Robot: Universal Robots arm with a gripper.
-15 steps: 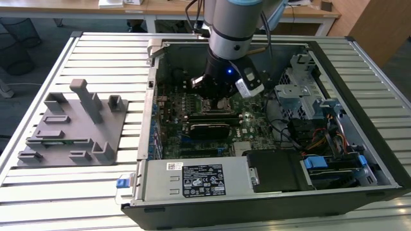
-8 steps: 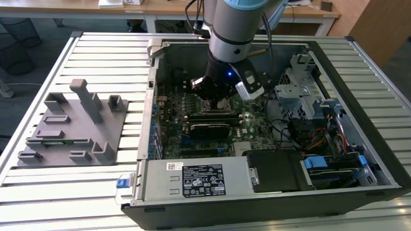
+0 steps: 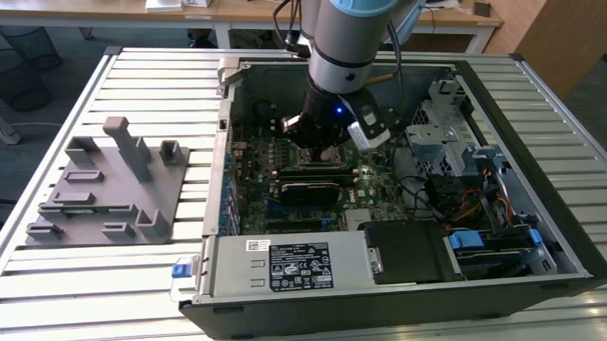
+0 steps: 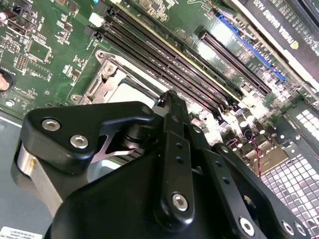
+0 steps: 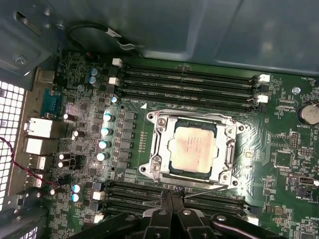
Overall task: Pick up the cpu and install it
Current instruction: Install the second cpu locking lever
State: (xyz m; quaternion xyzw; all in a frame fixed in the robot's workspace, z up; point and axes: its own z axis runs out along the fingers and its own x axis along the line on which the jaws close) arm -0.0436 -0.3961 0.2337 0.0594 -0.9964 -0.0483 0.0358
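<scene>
1. The open black-and-silver desktop computer case (image 3: 379, 309) lies on its side across the centre and right of the exterior view. It holds a green motherboard (image 3: 379, 188), a drive cage and bundled cables at the right, and a labelled grey power-supply box at lower centre.
2. A grey plastic fixture with upright posts (image 3: 104, 192) sits at the left of the exterior view, well apart from the case; I see no chip on it.
3. The black-fingered gripper (image 3: 323, 145) hangs low over the board at frame centre. In the first wrist view its fingers (image 5: 167, 199) look pressed together and pinch nothing, just beside the socket.
4. The square silver metal socket frame (image 5: 157, 149) surrounds the cpu.
5. The cpu (image 5: 192, 149), a small flat square chip with a pale metal top, lies level inside that frame (seemingly seated). My judgement: any contact here should be light and straight down, with the fingertips clear of the thin retention lever, so the chip is not skewed.
</scene>
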